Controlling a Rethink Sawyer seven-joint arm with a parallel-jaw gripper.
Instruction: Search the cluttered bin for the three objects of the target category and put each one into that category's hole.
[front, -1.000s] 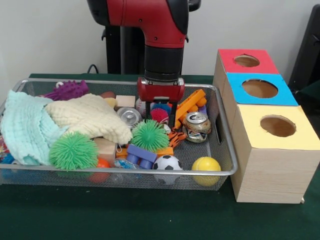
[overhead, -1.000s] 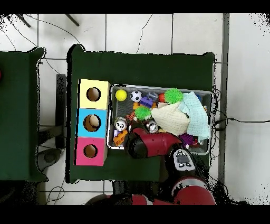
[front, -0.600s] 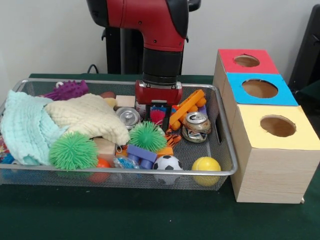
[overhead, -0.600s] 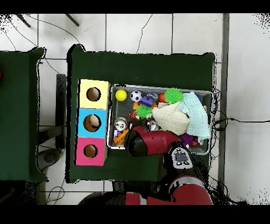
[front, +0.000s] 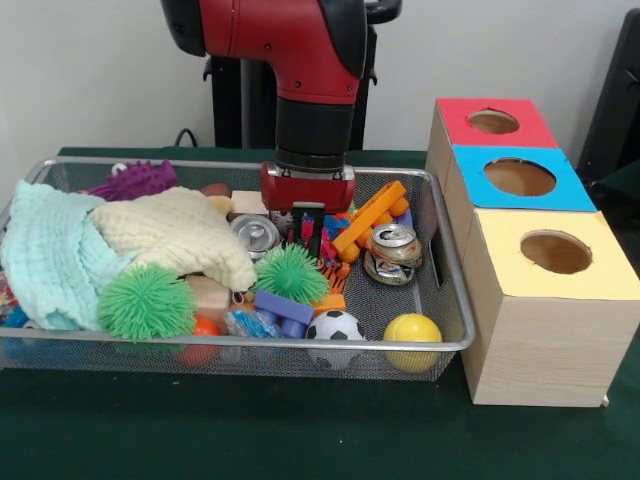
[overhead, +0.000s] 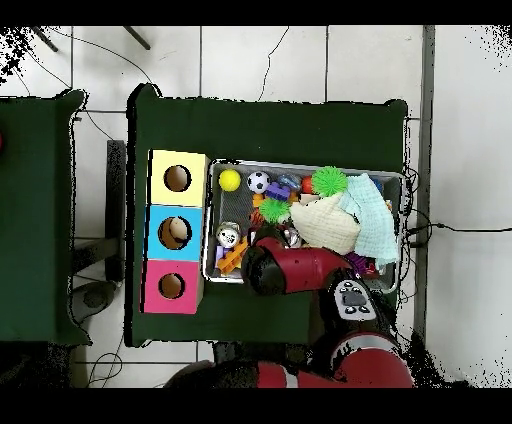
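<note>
My gripper reaches down into the wire bin, left of the long orange brick. Its fingers stand close together with a small pink spiky ball between them. A green spiky ball lies just in front, a crushed can to the right and another can to the left. Right of the bin stand the red, blue and yellow hole boxes. In the overhead view the arm covers the gripper.
A cream cloth and a mint cloth fill the bin's left half. A second green spiky ball, a soccer ball, a yellow ball, a blue brick and a purple spiky toy also lie inside.
The gripper has shifted left and slightly down, and its fingers have drawn together around the pink spiky ball.
</note>
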